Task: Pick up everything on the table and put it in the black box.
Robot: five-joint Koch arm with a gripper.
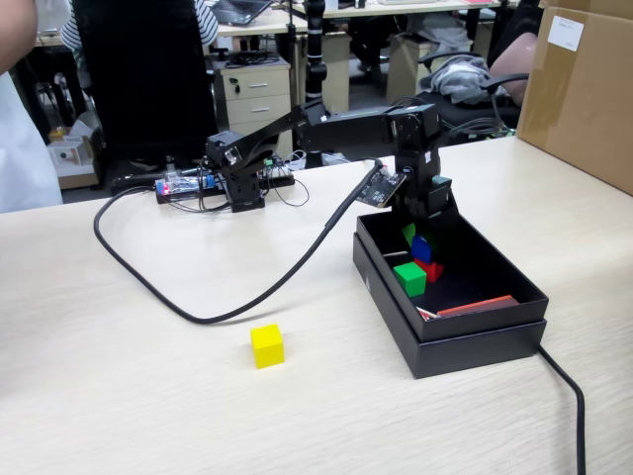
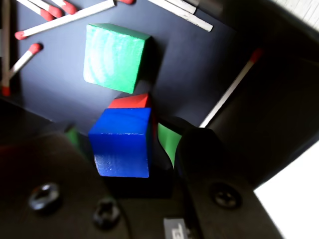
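- On the pale wood-grain table (image 1: 148,396), right of centre in the fixed view, sits the black box (image 1: 465,346), with the arm reaching from the far side so that the gripper (image 1: 420,237) hangs inside the box's far end.
- Inside the box the fixed view shows a green cube (image 1: 409,279) nearest the camera, a red cube (image 1: 431,269) just behind it, and a blue cube (image 1: 422,248) at the gripper tips.
- From the wrist view, the blue cube (image 2: 122,142) lies between the two dark jaws of the gripper (image 2: 134,149); the jaws are spread about as wide as the cube, but whether they press on it I cannot tell, as the contact faces are in shadow.
- Most of the red cube (image 2: 132,101) is hidden behind the blue one; only a corner shows.
- Farther off on the box floor the green cube (image 2: 114,57) stands apart from the blue one.
- Green patches on the gripper's inner faces show beside the blue cube; what they are is unclear.
- Red-tipped matchsticks (image 2: 60,20) lie scattered on the box floor, several cut off by the frame edge.
- Well apart to the left of the box, the yellow cube (image 1: 267,345) rests alone on the table, near a loop of thick black cable (image 1: 198,315).
- At the box's near end lies a thin red-edged strip (image 1: 475,306).
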